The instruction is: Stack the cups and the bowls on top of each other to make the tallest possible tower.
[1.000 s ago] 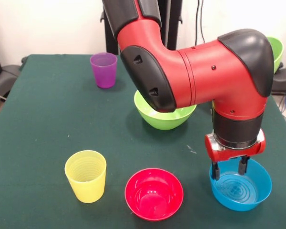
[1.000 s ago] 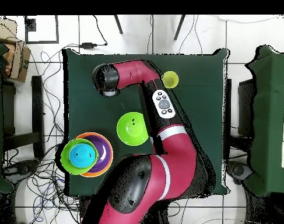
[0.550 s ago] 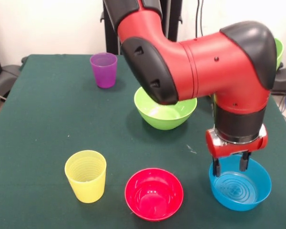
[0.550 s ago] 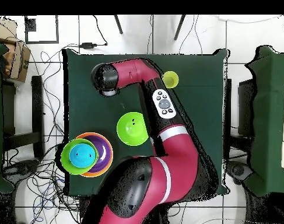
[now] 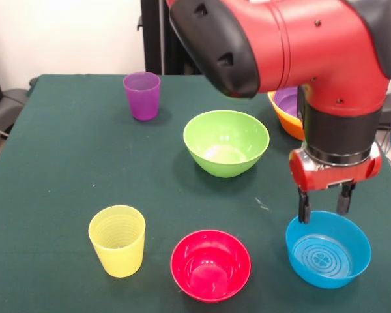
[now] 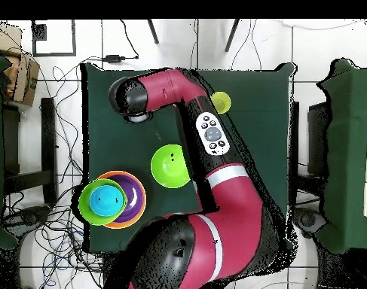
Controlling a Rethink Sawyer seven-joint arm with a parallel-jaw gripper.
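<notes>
Though empty, pincer [image 5: 324, 206] above blue bowl [image 5: 328, 252].

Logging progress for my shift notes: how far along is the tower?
Done: the tower holds an orange base, a purple bowl, a lime bowl and a blue one nested inside. In hand: nothing; the gripper hangs open, empty, above the blue bowl. Left on the table: that bowl, the red bowl, the green bowl, the yellow cup and the purple cup.

Red arm [image 5: 313, 45], black joints, red wrist
</notes>
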